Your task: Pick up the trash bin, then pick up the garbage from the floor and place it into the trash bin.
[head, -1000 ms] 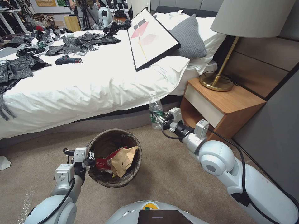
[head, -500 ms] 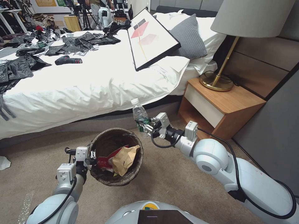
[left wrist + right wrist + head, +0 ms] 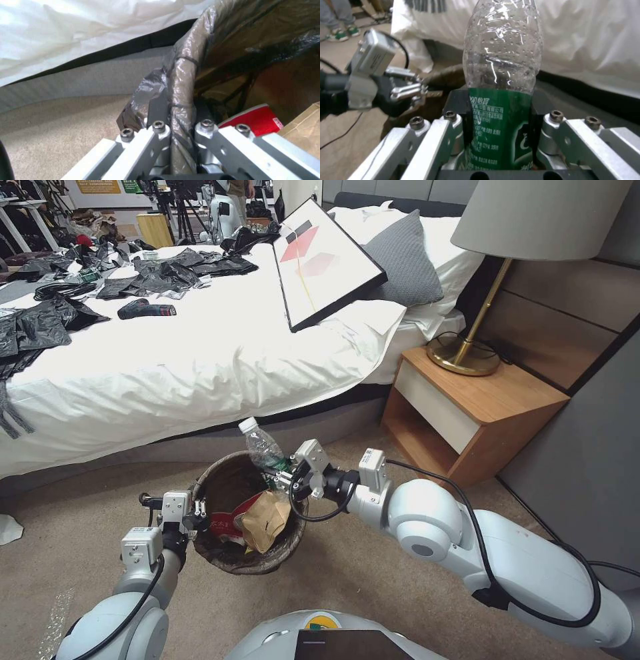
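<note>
The trash bin (image 3: 227, 563) with its dark bag liner hangs above the carpet, held by my left gripper (image 3: 195, 513), which is shut on its rim (image 3: 182, 82). Inside lie a tan paper bag (image 3: 265, 520) and a red wrapper (image 3: 227, 523). My right gripper (image 3: 283, 480) is shut on a clear plastic bottle (image 3: 261, 447) with a green label (image 3: 498, 130). The bottle tilts over the bin's far rim, its white cap pointing toward the bed.
The white bed (image 3: 200, 347) stands close behind the bin, strewn with black plastic bags (image 3: 160, 273) and a framed picture (image 3: 327, 260). A wooden nightstand (image 3: 473, 407) with a brass lamp (image 3: 467, 357) is at the right. Carpet lies open in front.
My right arm has swung left with the bottle, from beside the nightstand to over the bin's far rim. The bottle has tilted. The left arm and bin have barely moved.
</note>
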